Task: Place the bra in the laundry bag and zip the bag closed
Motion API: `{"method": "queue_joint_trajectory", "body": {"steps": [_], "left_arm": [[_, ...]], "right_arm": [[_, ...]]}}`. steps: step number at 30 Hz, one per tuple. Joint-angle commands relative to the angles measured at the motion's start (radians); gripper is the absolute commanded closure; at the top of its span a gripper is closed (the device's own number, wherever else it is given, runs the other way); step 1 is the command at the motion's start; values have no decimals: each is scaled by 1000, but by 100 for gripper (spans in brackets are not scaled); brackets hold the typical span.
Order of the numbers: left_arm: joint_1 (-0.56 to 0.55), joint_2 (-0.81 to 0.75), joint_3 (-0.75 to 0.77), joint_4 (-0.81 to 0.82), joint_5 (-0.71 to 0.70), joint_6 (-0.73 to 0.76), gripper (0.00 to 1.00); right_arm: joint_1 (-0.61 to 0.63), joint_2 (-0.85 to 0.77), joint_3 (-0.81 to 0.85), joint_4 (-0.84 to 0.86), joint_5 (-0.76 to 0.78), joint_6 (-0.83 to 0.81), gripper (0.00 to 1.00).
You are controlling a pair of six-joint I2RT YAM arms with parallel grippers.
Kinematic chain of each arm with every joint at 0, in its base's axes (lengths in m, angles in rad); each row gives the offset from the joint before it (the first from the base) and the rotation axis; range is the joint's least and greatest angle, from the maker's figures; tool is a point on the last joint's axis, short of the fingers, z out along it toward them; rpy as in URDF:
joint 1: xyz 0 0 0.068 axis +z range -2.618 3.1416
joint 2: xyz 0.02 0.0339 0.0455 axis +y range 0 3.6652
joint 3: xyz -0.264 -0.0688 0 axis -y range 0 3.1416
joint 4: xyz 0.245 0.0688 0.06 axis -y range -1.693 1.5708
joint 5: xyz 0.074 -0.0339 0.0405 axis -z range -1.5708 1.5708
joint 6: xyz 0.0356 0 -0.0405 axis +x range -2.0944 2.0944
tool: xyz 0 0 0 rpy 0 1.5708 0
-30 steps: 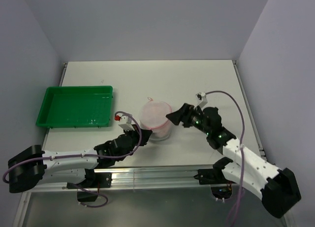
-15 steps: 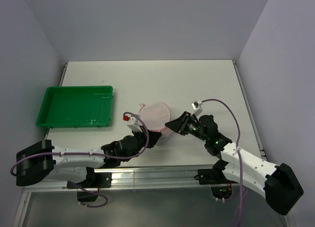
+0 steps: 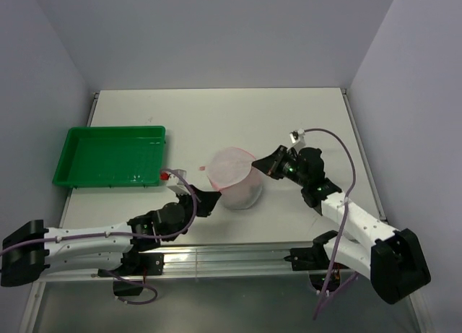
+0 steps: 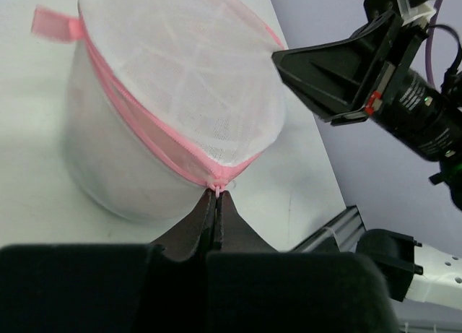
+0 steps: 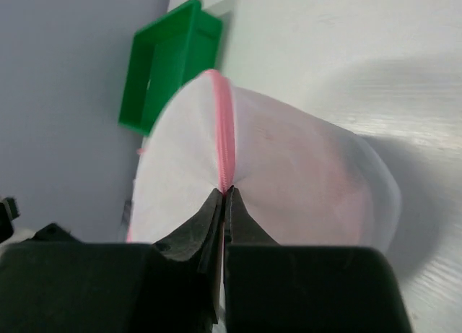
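The laundry bag (image 3: 236, 180), a round white mesh tub with pink zipper trim, stands at the table's middle between both arms. My left gripper (image 3: 214, 200) is at its near-left side, shut on the pink zipper pull (image 4: 216, 191) at the rim of the bag (image 4: 173, 94). My right gripper (image 3: 255, 164) is at the far-right rim, shut on the pink trim (image 5: 226, 152) where the lid of the bag (image 5: 303, 174) meets the wall. The lid tilts up toward the right gripper (image 4: 280, 57). The bra is hidden; only a faint pink tint shows through the mesh.
A green plastic tray (image 3: 110, 157) lies at the table's left, and its corner (image 5: 170, 58) shows beyond the bag in the right wrist view. Grey walls close the table on three sides. An aluminium rail (image 3: 224, 255) runs along the near edge.
The right gripper has shut on the bag's pink rim and shifted slightly, holding the lid's edge. The left gripper stays shut at the zipper pull, shifted slightly.
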Motion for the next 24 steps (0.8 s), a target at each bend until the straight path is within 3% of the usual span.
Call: {"method": "queue_joint_trajectory", "body": {"steps": [1,5,9,11,12,15,21,24], "left_arm": [[-8,-106,-43,-137,-102,-9,100],[-6,-164,-25,-223,-146,13,100],[-6,-142,-28,-114,-108,40,100],[-6,-79,7,-106,-99,63,100],[-6,-60,24,-61,-81,66,100],[-6,21,33,35,-41,48,100],[-11,153,70,165,-2,34,100],[-12,190,102,175,24,51,100]], "right_arm": [[-38,96,161,26,-52,-129,100],[-38,206,268,15,-89,-163,100],[-35,236,307,-7,-101,-165,100],[-28,220,304,-52,-80,-164,69],[-25,213,302,-77,-57,-171,47],[30,113,240,-142,22,-178,23],[195,-147,14,-94,155,-24,19],[245,-171,-29,-39,135,33,19]]}}
